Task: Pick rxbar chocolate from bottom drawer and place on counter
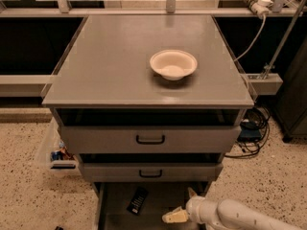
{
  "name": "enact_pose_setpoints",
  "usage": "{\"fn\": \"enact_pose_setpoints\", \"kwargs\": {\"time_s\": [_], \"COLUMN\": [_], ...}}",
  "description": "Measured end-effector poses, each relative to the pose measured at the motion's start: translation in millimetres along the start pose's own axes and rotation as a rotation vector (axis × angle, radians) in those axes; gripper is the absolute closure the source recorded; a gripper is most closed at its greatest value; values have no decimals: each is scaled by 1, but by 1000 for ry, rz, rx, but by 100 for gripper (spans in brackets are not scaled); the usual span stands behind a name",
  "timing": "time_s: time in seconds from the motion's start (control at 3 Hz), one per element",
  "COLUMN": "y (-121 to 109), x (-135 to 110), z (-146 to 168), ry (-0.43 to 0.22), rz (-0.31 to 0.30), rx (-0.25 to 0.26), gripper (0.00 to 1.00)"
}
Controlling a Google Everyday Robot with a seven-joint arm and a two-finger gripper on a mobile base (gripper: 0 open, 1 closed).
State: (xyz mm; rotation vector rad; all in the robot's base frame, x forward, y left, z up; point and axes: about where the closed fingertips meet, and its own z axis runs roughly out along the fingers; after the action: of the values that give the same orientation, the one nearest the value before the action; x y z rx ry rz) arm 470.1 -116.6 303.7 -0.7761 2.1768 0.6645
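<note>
Nearest, the gripper (pixel 182 204) sits at the right of the open bottom drawer (pixel 116 218), its fingers spread and grasping nothing. The rxbar chocolate (pixel 138 200) lies on the drawer floor, to the gripper's left. Farther, a white bowl (pixel 173 64) stands on the counter (pixel 120 61).

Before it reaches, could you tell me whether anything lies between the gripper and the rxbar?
Nothing visible does: the gripper hangs open over the bottom drawer, right of the rxbar, with only bare floor between.
</note>
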Motion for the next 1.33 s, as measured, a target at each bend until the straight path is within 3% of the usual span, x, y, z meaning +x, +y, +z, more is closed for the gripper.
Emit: {"fn": "enact_pose_setpoints", "kwargs": {"time_s": [0.33, 0.67, 1.0, 1.33], "y": [-4, 0, 16, 46], "x": [5, 11, 10, 5], "z": [16, 28, 52, 90], "ry": [0, 6, -6, -36], "rz": [-32, -22, -50, -95], "rx": [52, 56, 16, -77], "gripper": [0, 0, 0, 0]}}
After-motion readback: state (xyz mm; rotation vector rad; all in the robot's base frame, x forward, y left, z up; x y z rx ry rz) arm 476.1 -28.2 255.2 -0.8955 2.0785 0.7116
